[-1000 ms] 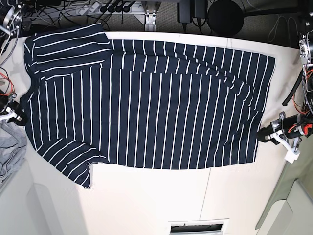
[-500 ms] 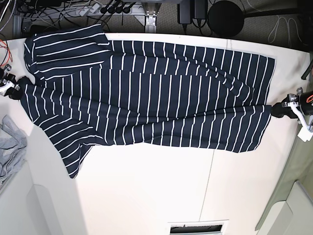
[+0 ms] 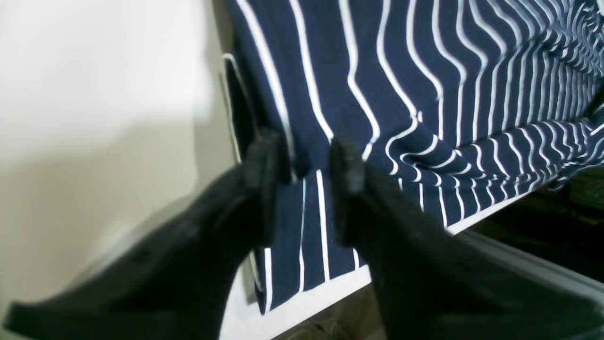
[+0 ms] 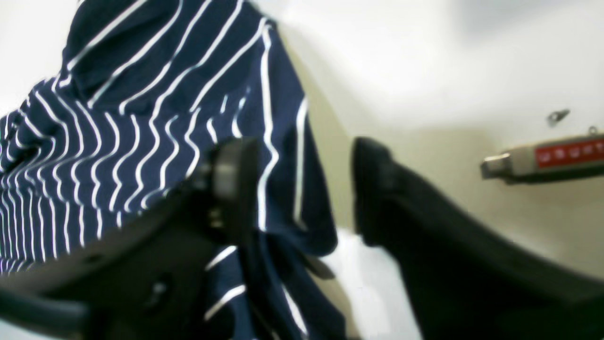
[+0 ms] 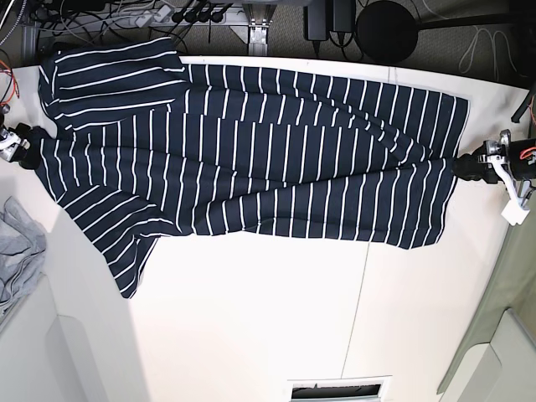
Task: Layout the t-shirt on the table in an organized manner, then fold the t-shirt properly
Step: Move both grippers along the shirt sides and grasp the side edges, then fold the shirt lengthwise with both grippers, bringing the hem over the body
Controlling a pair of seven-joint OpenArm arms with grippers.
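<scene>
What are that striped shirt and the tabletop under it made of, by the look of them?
The t-shirt looks like soft knit fabric, probably cotton jersey: matte navy with white stripes that bend over loose folds and ripples. The table seems a hard, smooth board, perhaps laminate or painted wood: flat cream surface with a faint sheen and one thin dark seam.

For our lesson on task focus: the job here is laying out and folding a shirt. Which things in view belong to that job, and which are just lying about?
Belongs to the job:
- striped t-shirt
- table
- left gripper
- right gripper

Just lying about:
- grey garment
- cables behind the table
</scene>
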